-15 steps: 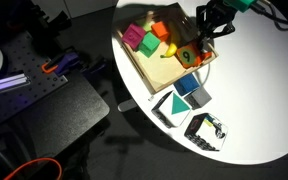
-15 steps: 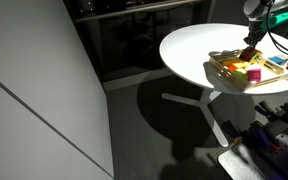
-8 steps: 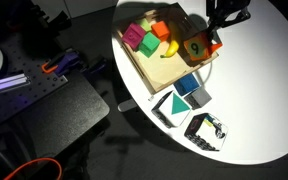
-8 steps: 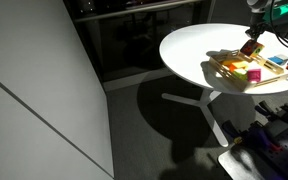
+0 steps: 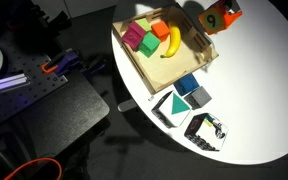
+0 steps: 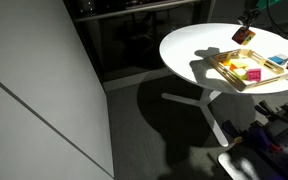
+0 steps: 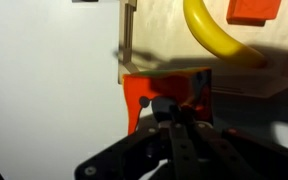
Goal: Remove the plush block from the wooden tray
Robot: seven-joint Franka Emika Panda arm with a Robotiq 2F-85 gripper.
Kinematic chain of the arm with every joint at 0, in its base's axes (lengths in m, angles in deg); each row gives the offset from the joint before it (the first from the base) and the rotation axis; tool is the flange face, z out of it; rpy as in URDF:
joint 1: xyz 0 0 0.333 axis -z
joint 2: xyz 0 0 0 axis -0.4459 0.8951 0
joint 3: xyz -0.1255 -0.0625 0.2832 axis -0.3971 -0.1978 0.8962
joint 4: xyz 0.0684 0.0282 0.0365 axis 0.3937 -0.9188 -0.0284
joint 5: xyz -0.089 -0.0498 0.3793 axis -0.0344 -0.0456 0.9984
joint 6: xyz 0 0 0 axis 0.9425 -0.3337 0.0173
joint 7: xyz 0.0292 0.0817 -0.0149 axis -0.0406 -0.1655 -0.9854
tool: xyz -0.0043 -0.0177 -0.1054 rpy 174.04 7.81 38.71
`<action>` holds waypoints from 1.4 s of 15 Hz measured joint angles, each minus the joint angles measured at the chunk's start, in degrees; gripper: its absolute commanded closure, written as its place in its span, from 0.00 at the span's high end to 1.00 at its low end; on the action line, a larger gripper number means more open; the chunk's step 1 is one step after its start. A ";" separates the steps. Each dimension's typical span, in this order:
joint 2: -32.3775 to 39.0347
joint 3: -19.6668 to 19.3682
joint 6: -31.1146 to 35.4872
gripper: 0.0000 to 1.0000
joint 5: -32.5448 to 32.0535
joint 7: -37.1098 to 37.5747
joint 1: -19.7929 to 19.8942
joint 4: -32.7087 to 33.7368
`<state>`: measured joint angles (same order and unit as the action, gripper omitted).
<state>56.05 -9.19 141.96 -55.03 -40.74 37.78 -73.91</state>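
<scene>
The plush block (image 5: 219, 17), orange with green and dark marks, hangs in the air above the white table, past the far rim of the wooden tray (image 5: 147, 75). It also shows in an exterior view (image 6: 243, 35), above the tray (image 6: 224, 72). My gripper (image 7: 172, 104) is shut on the plush block (image 7: 142, 96), and the wrist view looks down on the tray's edge (image 7: 126, 40). In the tray lie a banana (image 5: 172, 40), a magenta block (image 5: 134, 37), a green block (image 5: 146, 46) and a plain red-orange piece (image 5: 160, 30).
A blue block (image 5: 187, 85), a teal-and-white box (image 5: 174, 104) and a black-and-white patterned box (image 5: 208, 131) stand on the round white table (image 5: 254, 90) beside the tray. The table's edge runs close to the tray. A dark platform (image 5: 54, 110) stands below.
My gripper closed on the plush block in the tray, lifted it out and carried it up and away over the tray's far rim.
</scene>
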 measured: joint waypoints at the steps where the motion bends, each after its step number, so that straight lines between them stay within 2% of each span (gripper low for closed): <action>1: 0.11 0.48 -0.15 0.03 0.00 0.01 -0.20 0.85; 11: 4.31 6.98 -2.78 0.03 0.00 -0.92 -2.01 8.64; 21: 6.65 12.06 -3.24 0.03 0.00 -9.63 -3.60 8.45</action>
<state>62.71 2.87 138.72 -55.02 -50.36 34.18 -65.46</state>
